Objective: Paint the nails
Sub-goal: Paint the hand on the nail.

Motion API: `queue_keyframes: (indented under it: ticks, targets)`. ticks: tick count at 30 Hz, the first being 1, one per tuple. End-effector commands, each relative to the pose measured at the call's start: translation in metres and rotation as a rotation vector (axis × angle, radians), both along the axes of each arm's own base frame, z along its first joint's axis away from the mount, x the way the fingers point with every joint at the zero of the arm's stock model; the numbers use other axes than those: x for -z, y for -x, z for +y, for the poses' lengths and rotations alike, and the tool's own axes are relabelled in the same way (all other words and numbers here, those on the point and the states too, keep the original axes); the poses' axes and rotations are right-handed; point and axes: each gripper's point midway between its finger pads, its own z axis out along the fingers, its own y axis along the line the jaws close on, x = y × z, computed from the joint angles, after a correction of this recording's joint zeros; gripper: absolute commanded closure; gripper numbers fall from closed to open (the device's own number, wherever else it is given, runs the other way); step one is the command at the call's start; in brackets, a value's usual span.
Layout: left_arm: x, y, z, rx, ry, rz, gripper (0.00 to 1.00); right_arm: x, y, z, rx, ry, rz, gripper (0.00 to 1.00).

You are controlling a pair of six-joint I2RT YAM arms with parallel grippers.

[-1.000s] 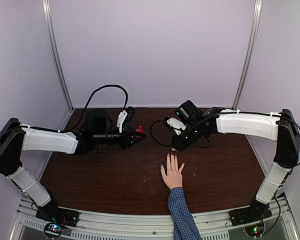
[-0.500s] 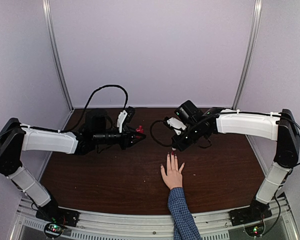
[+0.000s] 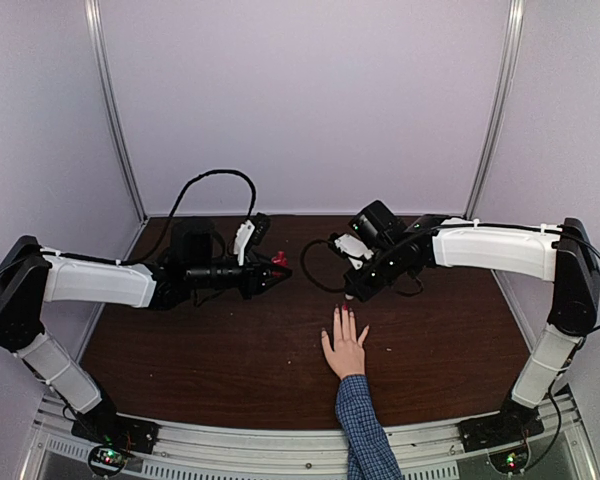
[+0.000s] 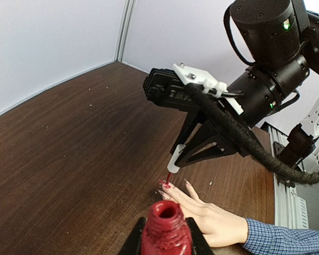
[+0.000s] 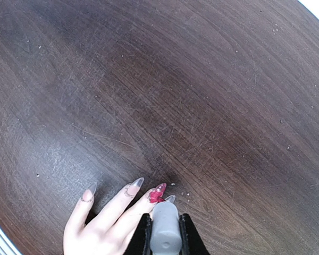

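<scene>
right gripper (image 5: 164,234) is closed on the white brush cap (image 5: 164,227), brush pointing down. left gripper (image 4: 165,241) is closed on the open red bottle (image 4: 165,228), held above the table (image 3: 180,350), well to the left of the hand.

landmark: the hand (image 3: 345,350), palm down on the table near the front edge, blue checked sleeve (image 3: 365,440) trailing toward the robot bases, fingers pointing away from them.

- nails (image 5: 159,188): at the far ends of the fingers. in the right wrist view one nail is dark red under the brush tip; the two beside it and the outer one look unpainted.
- brush position: directly above the fingertips of the hand, bristles touching or just off the red nail; contact cannot be confirmed.
- long axis: each nail runs along its finger, away from the wrist. the stroke should follow that line, cuticle to tip.
- nearer arm: the right arm is over the hand; the left arm is well apart from it.

judgement: the next nails lie just beside the painted one, so a short sideways shift of the brush across the fingers should suffice. risk: polish on skin if the shift is coarse.
</scene>
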Motion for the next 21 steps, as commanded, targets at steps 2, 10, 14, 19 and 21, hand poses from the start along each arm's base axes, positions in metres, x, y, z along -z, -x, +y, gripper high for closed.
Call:
queue_keyframes:
  ticks: [2,10,14,19,21]
  targets:
    - [-0.013,-0.004,-0.001,0.002,0.043,-0.040,1.00,-0.011,-0.006,-0.003,0.029,-0.018,-0.032,1.00]
    - [-0.013,-0.004,-0.002,0.004,0.045,-0.039,1.00,-0.008,0.000,0.000,0.007,-0.028,-0.008,1.00]
    - [-0.012,-0.004,-0.001,0.003,0.043,-0.037,1.00,-0.008,0.000,0.003,-0.001,-0.042,-0.004,1.00]
    - [-0.013,-0.003,-0.001,0.002,0.044,-0.042,1.00,-0.009,0.000,0.007,-0.012,-0.062,0.000,1.00]
    - [-0.012,-0.003,-0.001,0.001,0.042,-0.040,1.00,-0.009,0.000,0.009,-0.016,-0.068,0.002,1.00]
